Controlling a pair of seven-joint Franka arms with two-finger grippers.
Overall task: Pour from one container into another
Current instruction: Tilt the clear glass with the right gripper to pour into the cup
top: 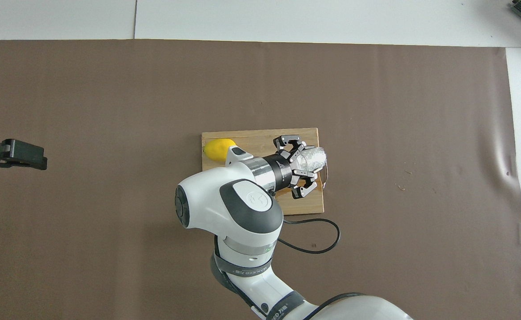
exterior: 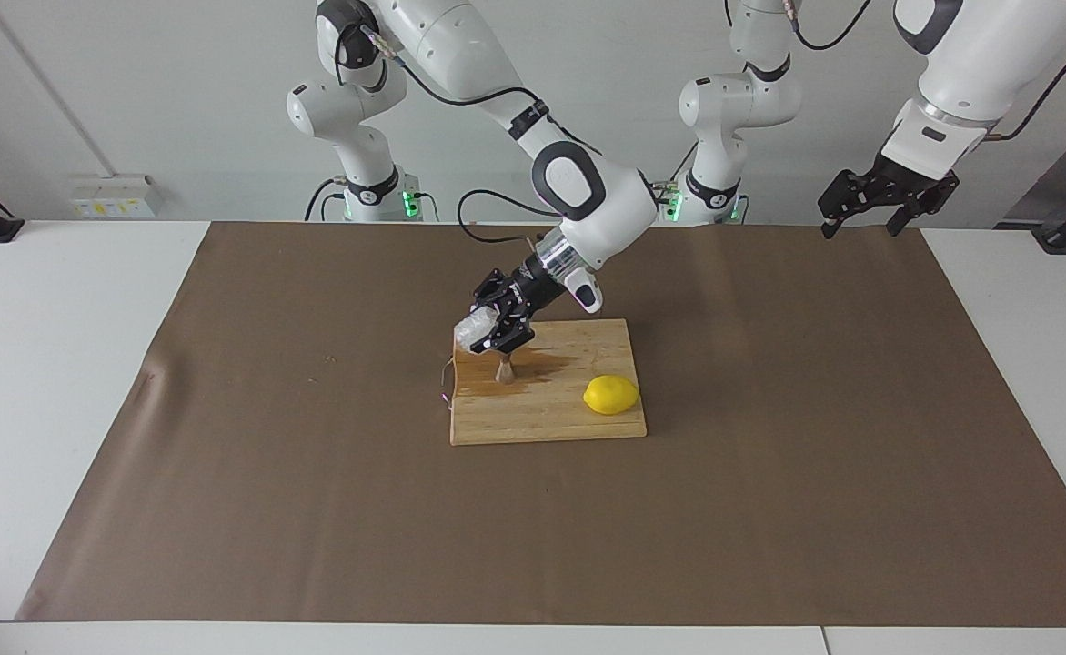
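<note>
My right gripper [exterior: 494, 329] is shut on the small clear faceted glass cup [exterior: 471, 328] and holds it tipped on its side, mouth toward the right arm's end of the table. It is just above the small steel jigger [exterior: 503, 370], which stands on the wooden cutting board [exterior: 551, 420]. In the overhead view the right gripper [top: 306, 162] and the cup [top: 316, 158] cover the jigger. My left gripper [exterior: 868, 207] is open and empty and waits in the air at the left arm's end of the table; it also shows in the overhead view [top: 16, 154].
A yellow lemon [exterior: 611, 395] lies on the board toward the left arm's end. A dark wet patch [exterior: 551, 362] spreads on the board beside the jigger. A thin wire loop [exterior: 447, 382] hangs at the board's edge. A black cable [top: 322, 235] hangs in a loop from the right arm above the brown mat.
</note>
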